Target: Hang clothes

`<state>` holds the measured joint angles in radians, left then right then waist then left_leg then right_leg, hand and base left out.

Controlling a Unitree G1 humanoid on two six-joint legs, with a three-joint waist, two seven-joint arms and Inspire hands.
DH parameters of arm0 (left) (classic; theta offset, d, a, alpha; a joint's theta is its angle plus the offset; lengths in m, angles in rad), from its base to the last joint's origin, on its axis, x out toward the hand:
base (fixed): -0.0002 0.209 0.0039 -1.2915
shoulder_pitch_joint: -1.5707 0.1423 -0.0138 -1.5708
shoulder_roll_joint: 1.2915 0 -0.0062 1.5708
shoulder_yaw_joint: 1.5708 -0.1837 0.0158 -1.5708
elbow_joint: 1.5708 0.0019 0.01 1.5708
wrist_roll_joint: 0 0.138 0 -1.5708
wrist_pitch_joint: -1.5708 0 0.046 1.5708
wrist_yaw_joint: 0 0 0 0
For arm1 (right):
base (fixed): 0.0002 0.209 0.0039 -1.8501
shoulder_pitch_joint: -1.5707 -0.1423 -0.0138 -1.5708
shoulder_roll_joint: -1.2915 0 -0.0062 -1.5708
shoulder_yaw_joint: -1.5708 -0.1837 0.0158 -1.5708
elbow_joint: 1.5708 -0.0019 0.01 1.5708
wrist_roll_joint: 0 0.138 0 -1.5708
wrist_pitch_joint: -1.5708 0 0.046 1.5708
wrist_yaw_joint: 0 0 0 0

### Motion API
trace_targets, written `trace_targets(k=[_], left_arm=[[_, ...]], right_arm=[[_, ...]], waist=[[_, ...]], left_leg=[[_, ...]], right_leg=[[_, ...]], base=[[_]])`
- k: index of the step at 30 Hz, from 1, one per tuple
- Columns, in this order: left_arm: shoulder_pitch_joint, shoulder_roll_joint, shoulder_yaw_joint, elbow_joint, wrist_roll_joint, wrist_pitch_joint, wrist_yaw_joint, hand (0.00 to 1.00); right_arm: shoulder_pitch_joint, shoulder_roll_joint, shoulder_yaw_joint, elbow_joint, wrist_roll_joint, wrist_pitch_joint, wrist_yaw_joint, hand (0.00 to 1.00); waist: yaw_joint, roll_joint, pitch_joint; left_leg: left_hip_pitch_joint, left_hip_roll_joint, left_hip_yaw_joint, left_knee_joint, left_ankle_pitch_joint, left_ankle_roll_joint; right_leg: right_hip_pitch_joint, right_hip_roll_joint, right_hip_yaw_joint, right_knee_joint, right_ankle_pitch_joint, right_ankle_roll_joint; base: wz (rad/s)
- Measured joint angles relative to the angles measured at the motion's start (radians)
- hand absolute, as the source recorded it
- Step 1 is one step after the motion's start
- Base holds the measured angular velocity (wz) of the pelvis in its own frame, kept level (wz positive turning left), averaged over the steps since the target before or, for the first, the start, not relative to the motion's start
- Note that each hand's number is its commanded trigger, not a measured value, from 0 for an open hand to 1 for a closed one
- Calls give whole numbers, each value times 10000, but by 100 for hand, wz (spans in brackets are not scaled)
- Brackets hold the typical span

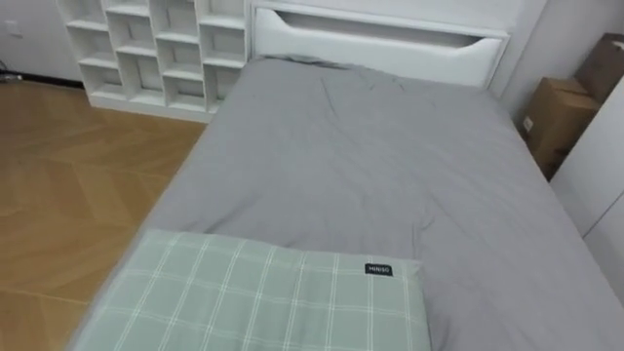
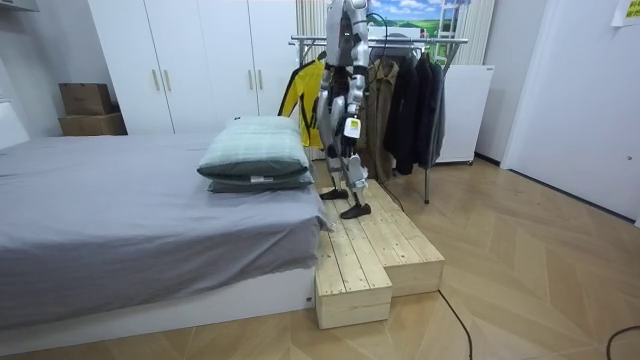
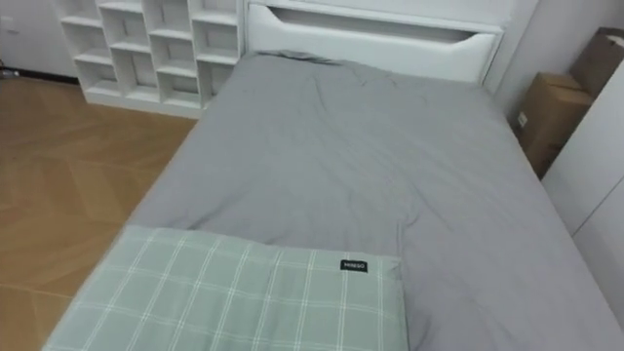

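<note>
I stand on a low wooden platform [image 2: 375,245] at the foot of a bed [image 1: 370,166], facing it. Behind me is a metal clothes rack [image 2: 400,42] hung with dark coats [image 2: 410,100], and a yellow garment [image 2: 296,92] hangs at its end nearest the bed. My left hand [image 2: 352,128] hangs by my hip. My right hand [image 2: 326,118] is low on my far side, close to the yellow garment. The grey sheet lies flat with no clothes on it.
A green plaid pillow [image 1: 263,297] lies on a grey pillow [image 2: 262,183] in the lower part of my view. White cubby shelves [image 1: 156,49] stand to the bed's left, and cardboard boxes [image 1: 556,117] and a white wardrobe [image 2: 200,60] to its right. The platform steps down to the wood floor [image 2: 520,260].
</note>
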<state>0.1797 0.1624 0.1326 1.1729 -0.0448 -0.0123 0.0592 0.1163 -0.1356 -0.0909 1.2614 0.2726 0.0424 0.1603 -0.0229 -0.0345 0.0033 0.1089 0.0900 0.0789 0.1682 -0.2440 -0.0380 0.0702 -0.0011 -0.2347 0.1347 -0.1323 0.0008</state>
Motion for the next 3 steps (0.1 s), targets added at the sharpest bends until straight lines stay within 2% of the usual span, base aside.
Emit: trace_targets(k=[3], left_arm=[[-9,-75,-64,0,48,77,134,0]], right_arm=[[2,-84,221,215,386,-94,50,0]], waist=[[-3,74,-4]], left_leg=[[72,-1,-1,28,1,0]], right_leg=[[52,-3,5,15,1,0]], base=[[0]])
